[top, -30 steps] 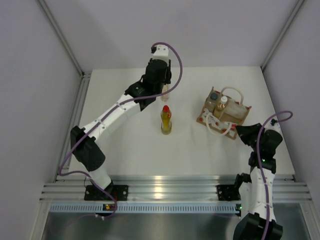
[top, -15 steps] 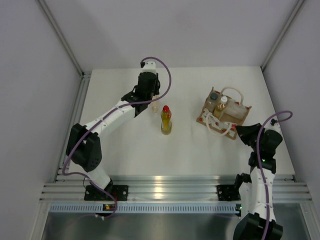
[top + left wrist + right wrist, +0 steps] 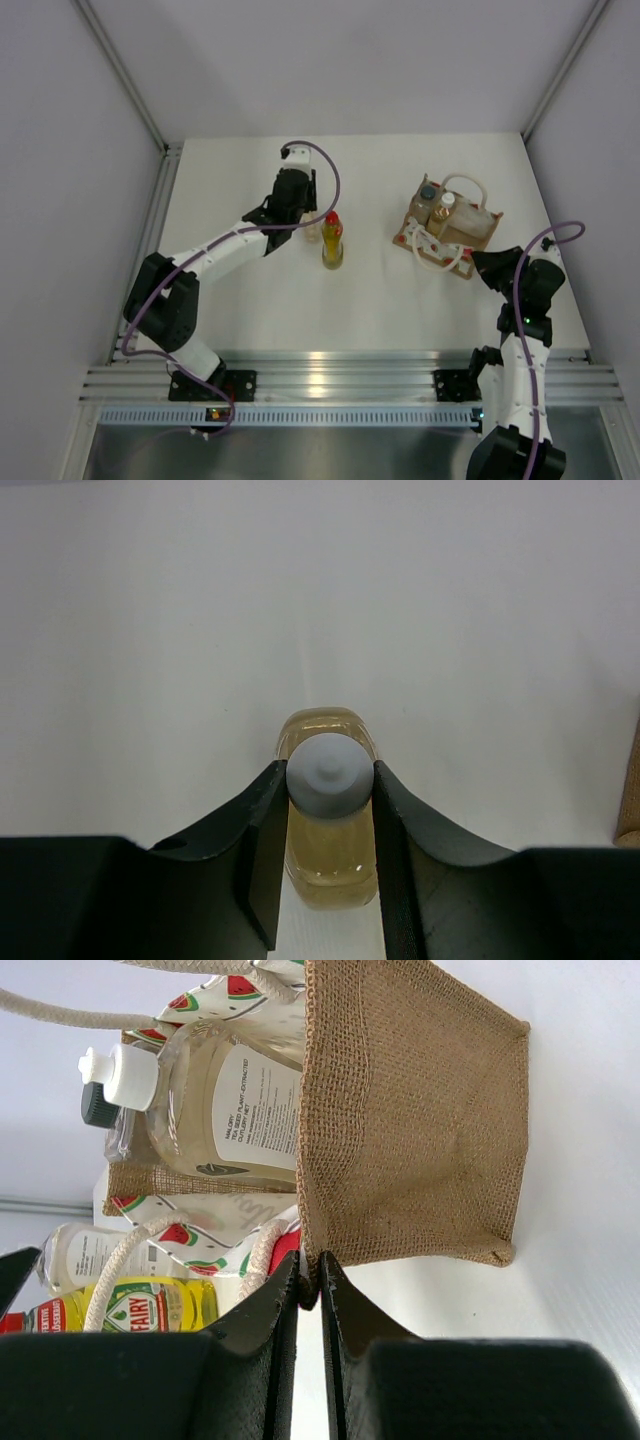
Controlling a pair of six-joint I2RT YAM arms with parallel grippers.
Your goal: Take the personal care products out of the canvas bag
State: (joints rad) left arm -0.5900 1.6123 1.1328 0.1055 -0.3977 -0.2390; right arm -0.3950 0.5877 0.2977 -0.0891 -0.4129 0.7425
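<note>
Your smooth white table (image 3: 250, 300) lies open along its near edge. The coarse, boxy tan-brown canvas bag (image 3: 455, 235) sits near the right edge; your right gripper (image 3: 310, 1265) pinches its woven rim, jaws almost shut. Mid-table stands the yellow red-capped bottle (image 3: 332, 245). Just beside it toward the left edge (not touching), your left gripper (image 3: 330, 775) clamps a rounded amber bottle (image 3: 330, 865) by its white cap.

Brown bag (image 3: 420, 1130), watermelon print; bottle (image 3: 330, 865) perhaps amber.
</note>
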